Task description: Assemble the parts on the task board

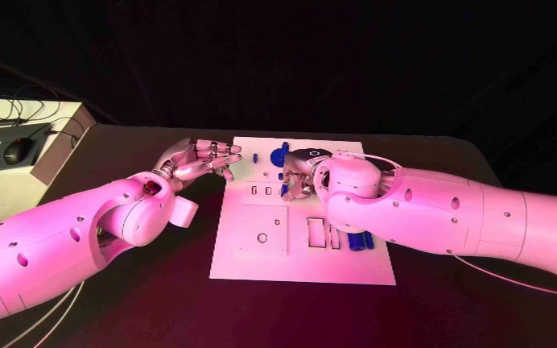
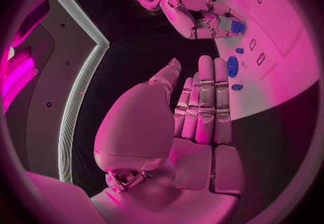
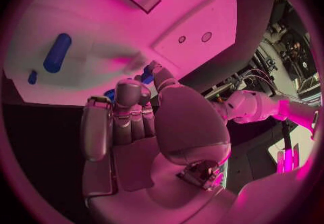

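On the black tabletop [image 1: 139, 300], the white task board [image 1: 261, 259] lies between the robot's 2 arms. At the board's far half the right hand [image 1: 304, 172] curls down over the plate, its fingers [image 3: 128, 94] bent in narrow around a small blue part [image 3: 146, 77] pinched at their tips, above the board's surface; the left wrist view shows the same blue part [image 2: 237, 27] among those fingers. At the board's far-left corner the left hand [image 1: 200, 159] hovers with its fingers [image 2: 206, 94] straight, pressed side by side, the thumb slightly apart, holding nothing. Beyond the left hand's fingertips, a round blue part [image 2: 232, 66] sits on the board, with 2 smaller blue pieces [image 2: 237, 87] close beside it; in the head view that round part [image 1: 278, 155] lies just beside the right hand's fingers, toward the left hand. Behind the right hand's wrist, a long blue part [image 1: 357, 241] rests near the board's cut-out slots, seen again as a blue cylinder [image 3: 57, 52] lying flat, well apart from the fingers. A grey box with a mouse [image 1: 18, 151] stands at the tabletop's far left.
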